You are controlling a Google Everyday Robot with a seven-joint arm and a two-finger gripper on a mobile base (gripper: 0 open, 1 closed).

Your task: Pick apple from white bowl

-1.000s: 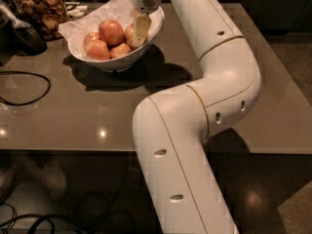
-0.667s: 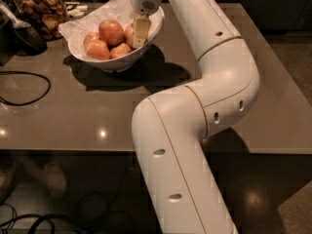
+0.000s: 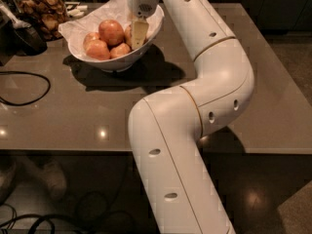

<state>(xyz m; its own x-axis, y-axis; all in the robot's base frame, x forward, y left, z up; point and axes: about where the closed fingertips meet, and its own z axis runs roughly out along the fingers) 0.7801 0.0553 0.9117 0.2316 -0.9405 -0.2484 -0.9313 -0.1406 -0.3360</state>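
Observation:
The white bowl [image 3: 152,29] stands at the back left of the table, lined with crumpled white paper, and holds several red-orange apples. The largest apple [image 3: 111,31] lies in the middle, with smaller ones [image 3: 97,48] in front of it. My gripper [image 3: 135,42] reaches down at a slant into the right side of the bowl. It sits at an apple [image 3: 127,33] that it mostly hides. I cannot tell whether it touches that apple. My white arm bends across the table's right half.
A clear glass jar of brown snacks [image 3: 41,11] stands behind the bowl at the left. A dark object [image 3: 22,35] sits beside it. A black cable [image 3: 24,89] loops over the table's left side. The table's front edge [image 3: 73,150] runs below.
My gripper has sunk slightly lower into the bowl. The apples and the bowl have not moved.

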